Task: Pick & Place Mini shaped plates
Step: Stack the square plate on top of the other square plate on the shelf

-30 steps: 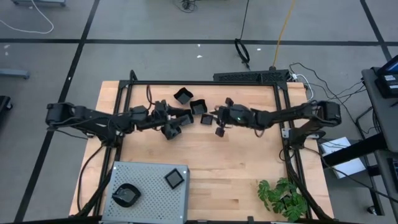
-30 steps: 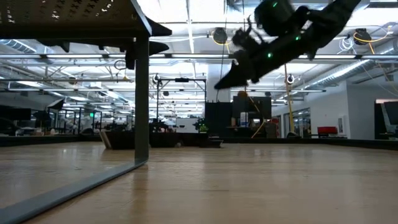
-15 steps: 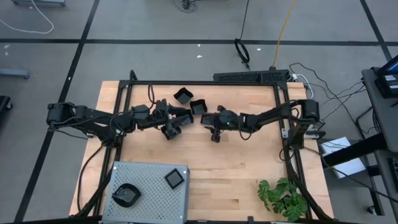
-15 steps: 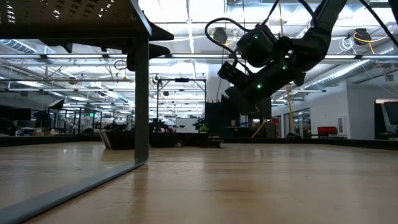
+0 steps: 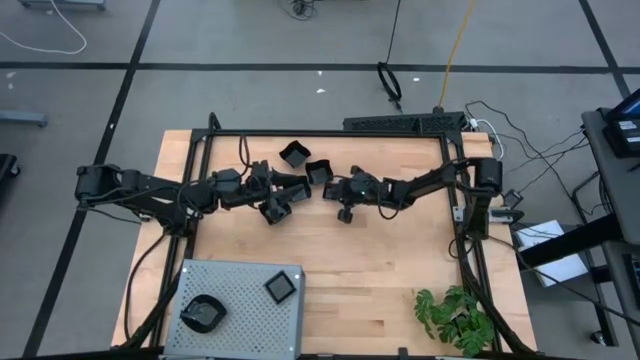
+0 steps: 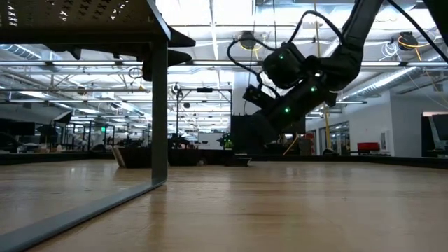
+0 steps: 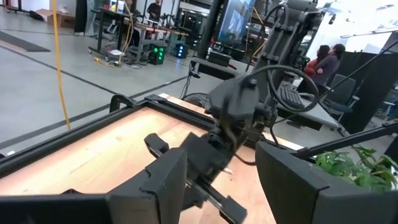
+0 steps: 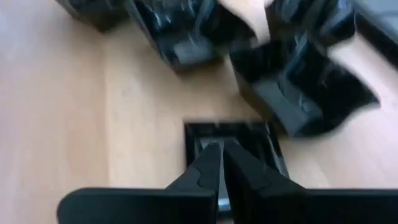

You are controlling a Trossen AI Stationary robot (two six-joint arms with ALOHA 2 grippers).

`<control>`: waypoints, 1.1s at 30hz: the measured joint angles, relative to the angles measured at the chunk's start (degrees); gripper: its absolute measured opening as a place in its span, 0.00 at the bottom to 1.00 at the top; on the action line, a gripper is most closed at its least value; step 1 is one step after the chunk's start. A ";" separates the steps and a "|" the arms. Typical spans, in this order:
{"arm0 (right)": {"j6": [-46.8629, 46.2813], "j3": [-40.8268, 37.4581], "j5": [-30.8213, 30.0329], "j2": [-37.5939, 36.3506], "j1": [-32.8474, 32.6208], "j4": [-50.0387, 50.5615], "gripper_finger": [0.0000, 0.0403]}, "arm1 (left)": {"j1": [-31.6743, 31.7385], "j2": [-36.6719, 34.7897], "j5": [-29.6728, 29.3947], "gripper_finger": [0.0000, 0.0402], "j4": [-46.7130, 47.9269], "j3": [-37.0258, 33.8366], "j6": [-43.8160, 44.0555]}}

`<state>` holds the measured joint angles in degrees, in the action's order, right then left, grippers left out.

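You look straight down from overhead on the pale wooden table (image 5: 380, 270); the low camera sits at tabletop level, facing the room. Both share the right arm; wrist cameras sit close.

Both arms reach toward black plates (image 5: 295, 153) at table (image 5: 380, 280) centre.

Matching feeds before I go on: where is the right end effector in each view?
High: right end effector mid-table, beside the plate cluster.
Low: upper centre-right, above the wood.
Left wrist: centre, pointing this way.
Right wrist: bottom centre, over a square plate.
Shared landmark: wooden table.
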<state>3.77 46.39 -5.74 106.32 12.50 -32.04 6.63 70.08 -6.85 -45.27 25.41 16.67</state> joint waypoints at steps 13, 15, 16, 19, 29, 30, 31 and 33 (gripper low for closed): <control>-0.10 0.04 -0.20 -2.64 -1.24 14.26 0.00 | 0.00 0.00 0.45 0.49 0.25 -0.01 0.50; -1.13 -0.04 -0.17 -4.91 -2.11 18.58 0.00 | 0.02 0.00 0.50 0.48 0.32 0.00 0.50; -1.79 -0.11 -0.11 -5.83 -2.48 20.42 0.00 | 0.02 0.00 0.55 0.47 0.46 -0.02 0.50; -3.33 -0.17 -0.55 -9.39 -3.43 26.48 0.00 | 0.04 0.00 0.67 0.46 0.58 -0.02 0.50; -23.73 -1.99 -3.29 -18.02 -4.04 31.59 0.07 | 0.04 -0.01 0.98 0.51 0.97 -0.02 0.48; -26.14 -2.62 -3.11 -18.12 -3.84 32.34 0.10 | -0.02 0.00 1.00 0.51 1.06 -0.02 0.41; -28.36 -3.35 -3.07 -18.14 -3.62 32.73 0.13 | -0.01 0.00 1.00 0.51 1.09 -0.02 0.32; -32.17 -4.52 -3.07 -18.10 -3.51 32.59 0.20 | -0.03 0.00 1.01 0.50 1.38 -0.02 0.13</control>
<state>-28.40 41.88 -8.81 88.23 8.99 0.55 6.61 70.08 -5.85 -43.88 25.39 16.80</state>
